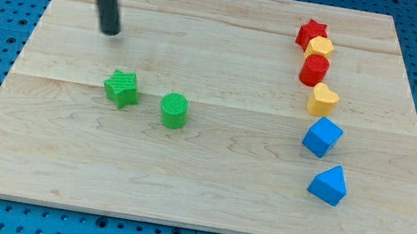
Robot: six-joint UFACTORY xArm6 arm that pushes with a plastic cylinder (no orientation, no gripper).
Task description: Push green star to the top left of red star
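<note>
The green star (121, 88) lies on the wooden board at the view's left of middle. The red star (311, 33) lies far off at the view's upper right, at the head of a column of blocks. My tip (110, 33) rests on the board above and slightly left of the green star, apart from it by about a block's width. The dark rod rises from the tip toward the view's top.
A green cylinder (173, 111) stands just right of the green star. Below the red star run a yellow hexagon (320, 47), a red cylinder (314, 70), a yellow heart (323, 100), a blue cube (322, 137) and a blue wedge (329, 185).
</note>
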